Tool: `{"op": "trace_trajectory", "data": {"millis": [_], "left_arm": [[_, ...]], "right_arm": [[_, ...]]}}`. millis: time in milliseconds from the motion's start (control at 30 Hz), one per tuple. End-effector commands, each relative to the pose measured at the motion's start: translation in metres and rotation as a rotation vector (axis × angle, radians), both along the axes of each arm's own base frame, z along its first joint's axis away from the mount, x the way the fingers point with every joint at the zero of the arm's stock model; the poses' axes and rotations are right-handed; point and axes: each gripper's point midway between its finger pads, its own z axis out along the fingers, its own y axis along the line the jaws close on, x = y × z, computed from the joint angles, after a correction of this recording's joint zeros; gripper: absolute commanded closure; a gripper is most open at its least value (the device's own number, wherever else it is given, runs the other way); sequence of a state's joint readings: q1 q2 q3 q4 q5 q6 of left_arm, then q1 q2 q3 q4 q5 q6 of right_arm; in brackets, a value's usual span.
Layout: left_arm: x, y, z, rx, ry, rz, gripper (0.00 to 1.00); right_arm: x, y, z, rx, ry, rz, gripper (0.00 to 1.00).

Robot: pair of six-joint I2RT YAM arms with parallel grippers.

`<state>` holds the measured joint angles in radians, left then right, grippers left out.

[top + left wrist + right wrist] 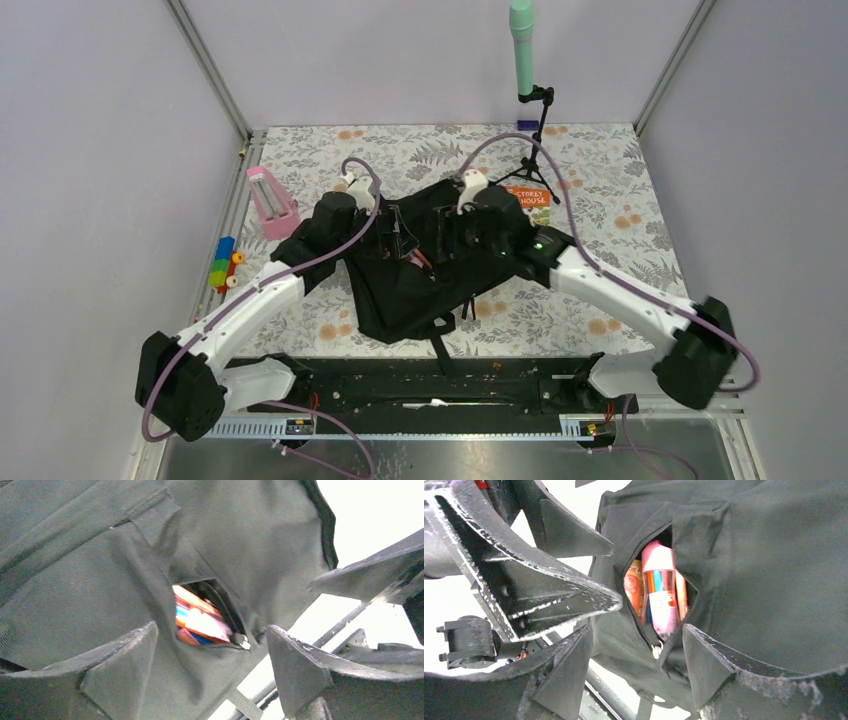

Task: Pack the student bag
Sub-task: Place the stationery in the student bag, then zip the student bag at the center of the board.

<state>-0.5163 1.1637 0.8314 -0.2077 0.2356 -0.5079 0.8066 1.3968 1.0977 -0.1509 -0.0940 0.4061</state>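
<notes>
The student bag (410, 285), a black fabric backpack, lies in the middle of the table with both grippers over its upper part. My left gripper (211, 630) stands open, one finger on each side of a zip slot, with bag fabric below it. Colourful packed items (200, 620) show through the slot, beside the zip pull (243, 642). My right gripper (636, 630) is open too, its right finger (709, 665) against the fabric. In its view the slot shows a pink tube (659, 595) and an orange item (633, 587). The left gripper's fingers (549, 595) are close at upper left.
A pink wedge-shaped object (271, 200) and several coloured blocks (225, 265) lie to the left of the bag. An orange book (530, 198) rests at the bag's far right corner. Behind it a black tripod (537, 150) holds a green stick (522, 45). A black rail (440, 385) runs along the near edge.
</notes>
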Motion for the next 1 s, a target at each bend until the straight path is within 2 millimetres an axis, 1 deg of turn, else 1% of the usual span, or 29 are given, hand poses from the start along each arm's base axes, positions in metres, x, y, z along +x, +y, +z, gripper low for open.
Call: {"op": "trace_trajectory", "data": {"millis": [0,67,167,233,333,433,533,633,700,800,867,967], "left_arm": [[-0.013,-0.002,0.048,0.058,-0.143,-0.069,0.16],[-0.024,-0.01,0.055,0.082,-0.179,-0.142,0.14],[-0.048,-0.029,0.055,0.138,-0.206,-0.332,0.15],[-0.055,-0.036,0.044,0.21,-0.196,-0.423,0.17],[-0.051,-0.04,0.033,0.278,-0.167,-0.463,0.2],[-0.046,-0.05,0.029,0.275,-0.136,-0.48,0.26],[-0.036,-0.055,0.018,0.291,-0.097,-0.463,0.32],[-0.031,-0.059,0.006,0.302,-0.053,-0.449,0.39],[-0.03,-0.062,0.0,0.302,-0.027,-0.443,0.41],[-0.028,-0.064,-0.007,0.306,0.004,-0.428,0.47],[-0.024,-0.062,-0.011,0.316,0.016,-0.406,0.51],[-0.022,-0.062,-0.016,0.326,0.033,-0.389,0.56]], "right_arm": [[-0.009,-0.048,0.017,-0.056,-0.124,-0.072,0.26],[-0.014,-0.065,0.015,-0.073,-0.159,-0.099,0.25],[-0.027,-0.081,0.011,-0.062,-0.224,-0.084,0.25],[-0.036,-0.089,0.006,-0.04,-0.263,-0.071,0.25],[-0.05,-0.097,0.0,0.002,-0.302,-0.043,0.26],[-0.061,-0.101,-0.005,0.043,-0.305,-0.029,0.26],[-0.071,-0.1,-0.007,0.08,-0.293,-0.006,0.26],[-0.076,-0.098,-0.011,0.099,-0.279,0.015,0.26],[-0.079,-0.096,-0.014,0.105,-0.264,0.029,0.27],[-0.083,-0.093,-0.021,0.11,-0.236,0.051,0.28],[-0.083,-0.088,-0.016,0.141,-0.246,0.059,0.29],[-0.085,-0.085,-0.015,0.156,-0.244,0.069,0.29]]}}
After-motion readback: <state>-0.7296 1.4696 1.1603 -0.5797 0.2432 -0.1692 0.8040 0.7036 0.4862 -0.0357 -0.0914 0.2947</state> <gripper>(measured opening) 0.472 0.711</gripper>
